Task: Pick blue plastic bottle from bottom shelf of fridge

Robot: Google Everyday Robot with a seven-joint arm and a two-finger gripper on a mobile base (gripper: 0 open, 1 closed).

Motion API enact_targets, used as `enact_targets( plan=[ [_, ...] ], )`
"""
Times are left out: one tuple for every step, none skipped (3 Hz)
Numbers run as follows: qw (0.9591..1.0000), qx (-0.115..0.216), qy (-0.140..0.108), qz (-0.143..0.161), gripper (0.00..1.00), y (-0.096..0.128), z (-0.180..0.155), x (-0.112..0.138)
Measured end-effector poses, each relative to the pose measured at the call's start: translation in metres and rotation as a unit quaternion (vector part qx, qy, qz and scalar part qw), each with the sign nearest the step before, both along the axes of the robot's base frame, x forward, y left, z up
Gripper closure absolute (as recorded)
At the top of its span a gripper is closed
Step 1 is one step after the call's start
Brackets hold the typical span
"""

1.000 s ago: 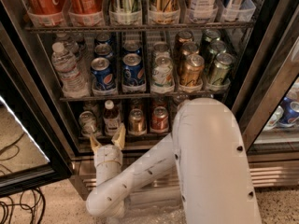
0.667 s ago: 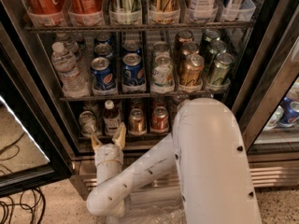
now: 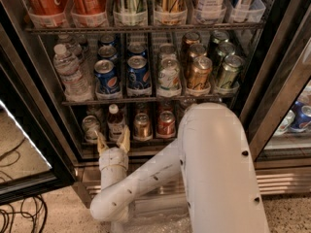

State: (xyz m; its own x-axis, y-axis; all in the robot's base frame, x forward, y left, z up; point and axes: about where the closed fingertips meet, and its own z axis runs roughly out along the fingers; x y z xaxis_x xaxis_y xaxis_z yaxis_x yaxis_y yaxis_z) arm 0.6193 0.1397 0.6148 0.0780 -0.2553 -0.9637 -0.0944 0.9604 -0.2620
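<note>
The fridge (image 3: 272,81) stands open in front of me, its black frame around wire racks. The blue plastic bottle (image 3: 115,122), with a white cap, dark reddish-brown body and pale label, stands upright on the bottom shelf (image 3: 146,141), second lane from the left. My gripper (image 3: 112,142) is just below and in front of the bottle, pointing up at it. Its two tan fingers (image 3: 124,140) are spread apart and hold nothing. The bottle's base sits between and behind the fingertips. My white arm covers the right part of the bottom shelf.
A silver can (image 3: 90,127) stands left of the bottle, a copper can (image 3: 142,126) and a red can (image 3: 166,123) to its right. Pepsi cans (image 3: 106,75) and a clear water bottle (image 3: 68,72) fill the rack above. The glass door (image 3: 19,144) hangs open at left.
The gripper has edged up and slightly right toward the bottle's base. Nothing in the fridge has moved.
</note>
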Motion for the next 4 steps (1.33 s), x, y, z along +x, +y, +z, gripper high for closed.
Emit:
enact_targets(
  plan=[
    [1.0,-0.001,-0.006,-0.002,0.33,-0.001,0.0,0.005],
    [0.9999,-0.001,-0.015,-0.006,0.33,-0.003,0.002,0.018],
    [0.9996,-0.002,-0.023,-0.016,0.34,-0.008,0.005,0.027],
    [0.9992,0.0,-0.028,-0.027,0.39,-0.014,0.007,0.031]
  ],
)
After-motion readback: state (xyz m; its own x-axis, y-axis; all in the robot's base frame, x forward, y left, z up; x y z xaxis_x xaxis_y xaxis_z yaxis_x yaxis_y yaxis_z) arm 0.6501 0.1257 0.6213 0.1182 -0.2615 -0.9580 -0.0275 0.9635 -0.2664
